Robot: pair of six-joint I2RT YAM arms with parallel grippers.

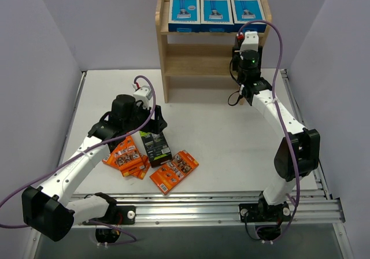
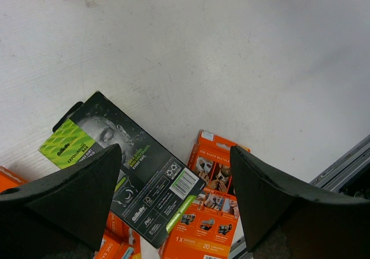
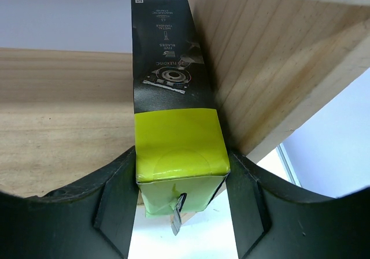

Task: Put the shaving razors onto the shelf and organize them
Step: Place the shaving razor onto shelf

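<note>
right gripper [image 3: 179,175]: pinching the lime end of a black-and-lime box [image 3: 172,91]; pads pressed on its two side faces
held box, axis: long axis runs straight out from the jaws toward 12 o'clock in the wrist view; black end leads, lime end sits at the hand
shelf [image 1: 165,56] from the hand: wood at 9 o'clock and at 2 o'clock of the box; its right face is just beside the slanted boards, and we cannot tell whether it touches them; from above, we place the hand at the right end of the middle tier
top tier: three blue-and-white boxes [image 1: 214,9] standing side by side
left gripper [image 2: 175,155]: spread wide, pinching nothing, hovering over the table [image 1: 219,132]
pile from the left hand: second black-and-lime box [image 2: 144,175] lies flat below the jaws, long axis 10 to 4 o'clock; orange packs [image 2: 211,213] at 5 o'clock, partly under it
nearer arm: right for the shelf; left for the pile
our judgement: the coming move turns on the held box's own axis; push on toward 12 o'clock, then let go
</note>
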